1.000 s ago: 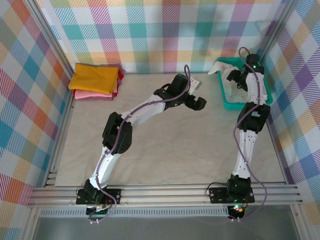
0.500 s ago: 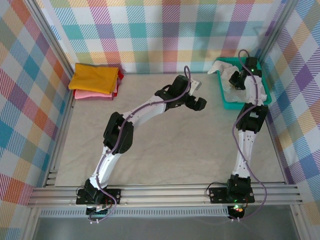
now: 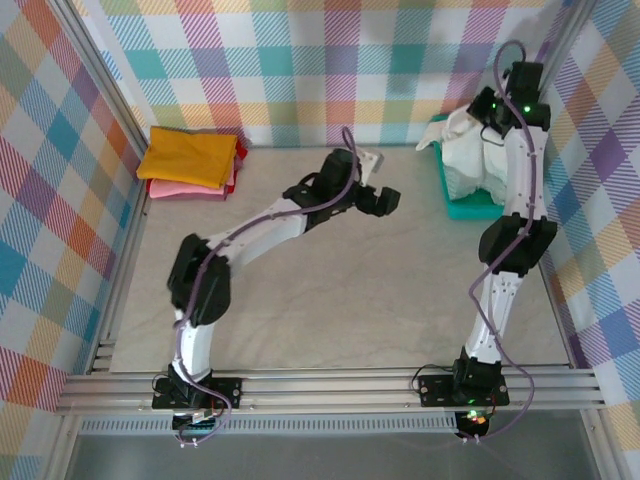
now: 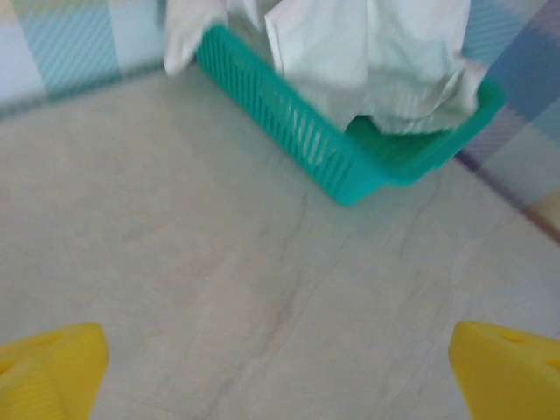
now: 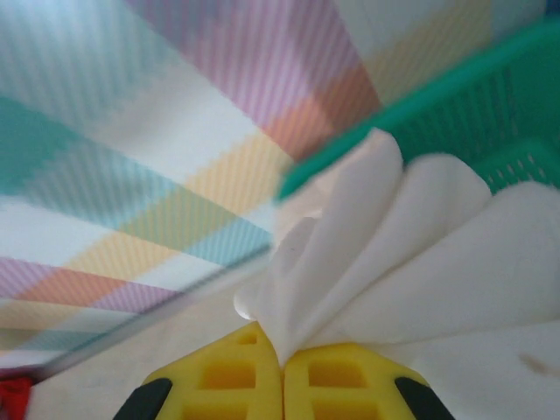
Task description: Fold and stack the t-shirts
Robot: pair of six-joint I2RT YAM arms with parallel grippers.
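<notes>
Up from the green basket (image 3: 470, 210) has come the right gripper (image 5: 282, 360), pinched shut on the white shirt (image 3: 463, 150), which hangs below it with its tail in the basket. The left gripper (image 3: 386, 200), wide and empty, faces the shirt from its left, over the table (image 3: 330, 300).

A robot test booth in a lab: two cabled arms (image 3: 262, 228) bolted to metal rails (image 3: 330, 385) at six o'clock, checked cloth walls (image 3: 330, 60) from nine round to three, beige marbled table (image 3: 350, 290).
</notes>
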